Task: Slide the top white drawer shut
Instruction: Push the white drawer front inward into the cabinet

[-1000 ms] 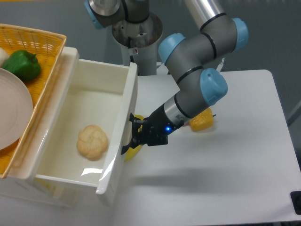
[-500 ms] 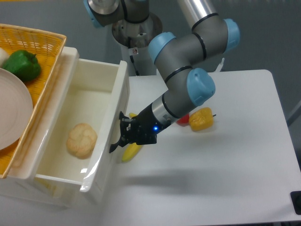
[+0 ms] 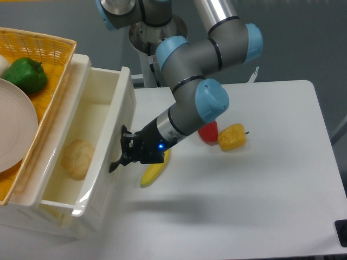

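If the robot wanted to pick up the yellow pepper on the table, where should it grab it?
Probably across the yellow pepper's wide, rounded body, coming straight down from above. It lies by itself on the white table with open space to its right and front, while the red thing crowds its left side. Its little stem looks too thin to hold.

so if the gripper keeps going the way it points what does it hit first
The front of the top white drawer: the gripper points left and already looks pressed against it.
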